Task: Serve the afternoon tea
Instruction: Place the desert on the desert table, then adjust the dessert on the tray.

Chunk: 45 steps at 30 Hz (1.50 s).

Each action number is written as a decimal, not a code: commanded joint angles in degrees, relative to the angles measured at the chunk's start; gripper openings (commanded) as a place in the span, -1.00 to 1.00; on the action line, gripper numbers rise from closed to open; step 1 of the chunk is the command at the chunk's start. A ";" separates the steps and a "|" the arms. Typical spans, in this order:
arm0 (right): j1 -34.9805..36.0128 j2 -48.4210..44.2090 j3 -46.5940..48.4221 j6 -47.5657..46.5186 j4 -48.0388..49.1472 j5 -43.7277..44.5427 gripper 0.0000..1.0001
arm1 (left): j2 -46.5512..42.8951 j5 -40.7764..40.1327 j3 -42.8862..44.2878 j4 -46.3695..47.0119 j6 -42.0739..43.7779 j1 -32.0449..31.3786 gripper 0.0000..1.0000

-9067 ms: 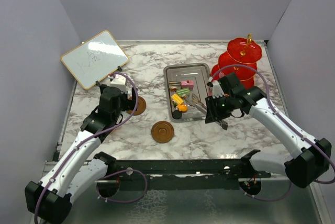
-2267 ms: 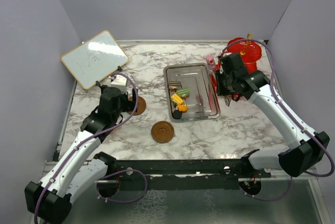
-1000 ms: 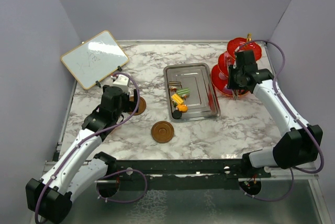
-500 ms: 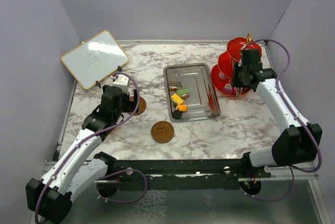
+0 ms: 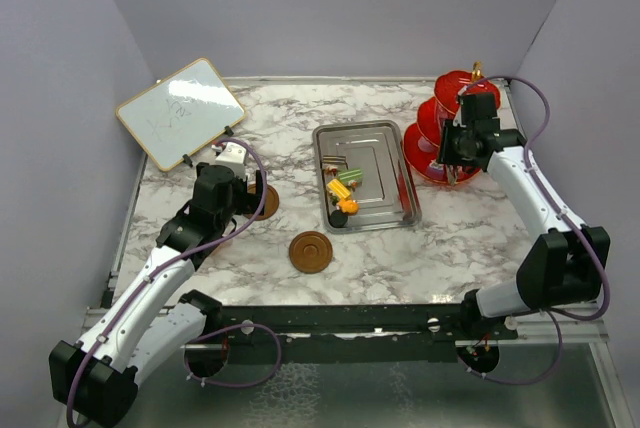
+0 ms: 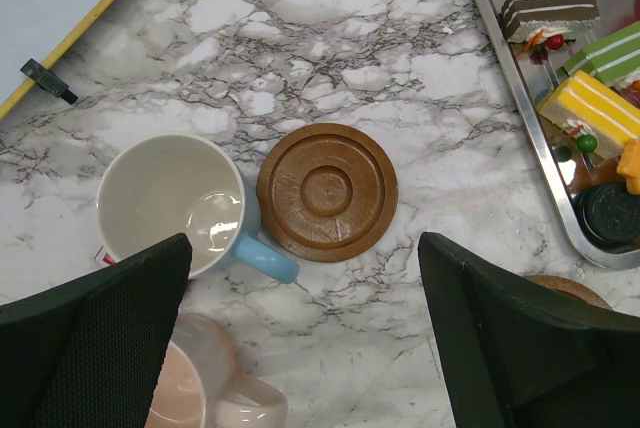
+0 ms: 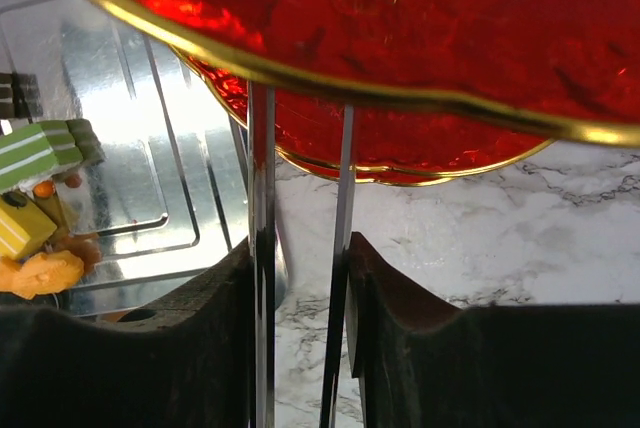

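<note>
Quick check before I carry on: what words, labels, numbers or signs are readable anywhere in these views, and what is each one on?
Whiteboard: faint marker scribbles, too small and pale to read.
Blue-handled cup: a small red mark on its outer wall, too small to read.
Steel tray, cake pieces, saucer, red tiered stand: no lettering visible.
Nothing in any view can be quoted.

Red tiered stand (image 5: 422, 148) upright at back right; blue cup (image 6: 170, 203) beside brown saucer (image 6: 327, 191).
</note>
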 commanded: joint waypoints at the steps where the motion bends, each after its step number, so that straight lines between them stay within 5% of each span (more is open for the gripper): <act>1: -0.41 0.11 0.30 0.25 1.47 0.09 -0.27 | -0.74 1.29 2.21 0.15 0.18 0.34 0.98; 12: -0.41 -4.97 0.89 1.53 -1.46 -2.31 -0.08 | -1.36 1.68 2.21 0.10 0.16 0.35 0.98; 22: -0.41 -7.46 0.55 1.56 -5.01 -5.68 -0.14 | -2.11 1.80 2.28 0.13 0.07 0.29 0.98; 45: -0.41 -13.97 -1.10 -1.85 -10.16 -28.52 -0.26 | -1.51 2.63 2.14 0.25 -0.08 0.30 0.98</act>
